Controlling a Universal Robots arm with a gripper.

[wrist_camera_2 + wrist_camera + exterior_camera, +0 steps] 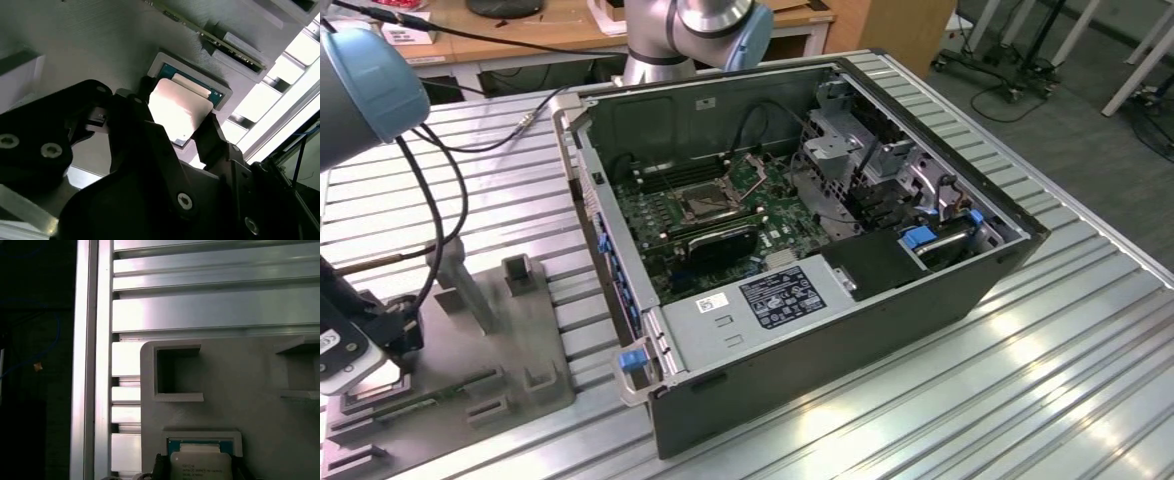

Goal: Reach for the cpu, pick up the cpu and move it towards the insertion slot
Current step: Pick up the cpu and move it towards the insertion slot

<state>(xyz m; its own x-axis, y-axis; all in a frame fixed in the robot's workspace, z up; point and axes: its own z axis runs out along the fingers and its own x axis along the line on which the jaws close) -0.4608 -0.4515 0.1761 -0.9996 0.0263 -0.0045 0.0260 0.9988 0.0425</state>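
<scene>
The cpu (176,116) is a flat square chip with a silvery top and a green edge. It lies in a pale-rimmed recess of the grey plastic tray (260,405), and its printed top (201,466) is visible in the first wrist view. My gripper (176,107) reaches down over it, with one black finger (140,100) against one side of the chip and the other against the opposite corner. In the exterior view the gripper (367,385) hangs low over the tray (507,340) at the exterior view's left. The insertion slot (700,203) is on the green board inside the open computer case (854,300).
The tray carries raised blocks (518,268) and square recesses (177,372). Black cables (447,190) trail from the arm across the ribbed metal table (1014,380). The case walls, a drive cage (854,150) and blue latches (917,237) surround the board.
</scene>
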